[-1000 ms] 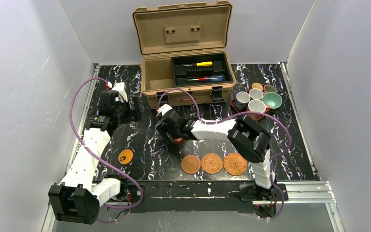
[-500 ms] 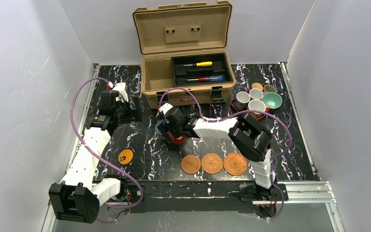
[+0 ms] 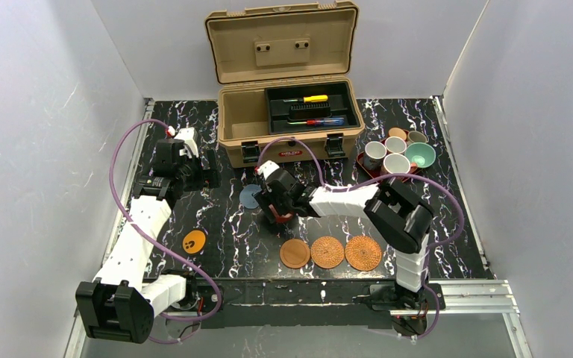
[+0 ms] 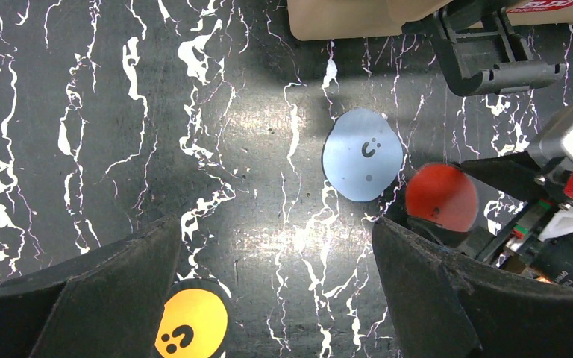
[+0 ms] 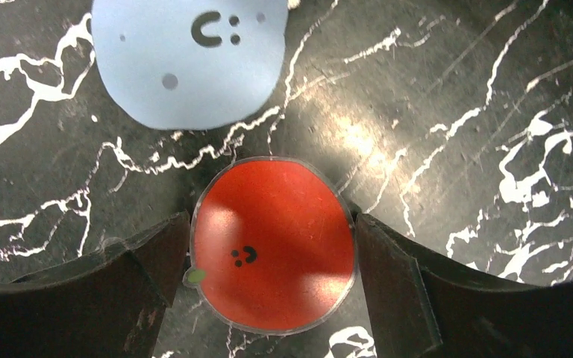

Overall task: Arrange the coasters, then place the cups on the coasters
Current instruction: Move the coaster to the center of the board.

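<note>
Entry: your right gripper [image 3: 277, 213] is down at the table [image 3: 216, 224] mid-scene, jaws spread wide, one finger standing against each side of the red coaster [image 5: 272, 253], which lies flat. From the right wrist view you cannot tell whether the fingers are pressing it or only flanking it. Your left gripper [image 4: 274, 246] hangs far left, jaws fully apart and holding nothing. Risks, as judgement: the disc is thin and flat on a hard top, so the fingers may ride over its rim or make it bow and pop out if they close high. If they close unevenly, the disc could skid into the blue-grey coaster [image 5: 190, 60], which lies just beside it on the far-left side with only a sliver of table between. Carrying it toward the near row, a low pass could knock the smooth brown coaster [image 3: 295, 253] out of line. Count of coasters, six: the red one, the blue-grey one, the smooth brown one, two woven coasters [image 3: 327, 252] to its right in the same near row, and one orange coaster [image 3: 194, 241] well apart at near left. Count of cups [image 3: 397, 162], six by your tally, crowded on the dark red tray [image 3: 403, 180] at far right, none yet on a coaster; the two at the far edge are small and hard to make out. One open toolbox [image 3: 291, 112] stands at the far middle.
</note>
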Available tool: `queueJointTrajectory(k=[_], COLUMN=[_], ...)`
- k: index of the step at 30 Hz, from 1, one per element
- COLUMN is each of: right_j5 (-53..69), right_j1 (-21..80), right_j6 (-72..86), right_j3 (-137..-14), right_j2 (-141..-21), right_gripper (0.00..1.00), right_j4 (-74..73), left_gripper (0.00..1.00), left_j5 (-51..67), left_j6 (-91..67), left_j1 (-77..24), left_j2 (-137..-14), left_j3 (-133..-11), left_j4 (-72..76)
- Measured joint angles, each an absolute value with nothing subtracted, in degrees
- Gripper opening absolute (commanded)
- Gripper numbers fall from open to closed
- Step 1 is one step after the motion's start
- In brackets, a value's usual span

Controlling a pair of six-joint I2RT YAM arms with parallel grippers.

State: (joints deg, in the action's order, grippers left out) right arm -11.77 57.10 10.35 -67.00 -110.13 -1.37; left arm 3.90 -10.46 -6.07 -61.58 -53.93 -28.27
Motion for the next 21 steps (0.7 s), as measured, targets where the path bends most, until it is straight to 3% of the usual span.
queueJointTrajectory(k=[21], right_j5=[-13.5], right_j1=[57.1], right_j6=[16.2], right_j3=[-55.4], right_j2=[-101.3], right_gripper=[0.79], right_j4=[0.8], left_gripper=[0.98], left_j5=[3.9], left_j6=[-10.5], left_j1=[-6.1], left_j2=[-61.8], left_j3=[-53.9], left_j4=[-28.3])
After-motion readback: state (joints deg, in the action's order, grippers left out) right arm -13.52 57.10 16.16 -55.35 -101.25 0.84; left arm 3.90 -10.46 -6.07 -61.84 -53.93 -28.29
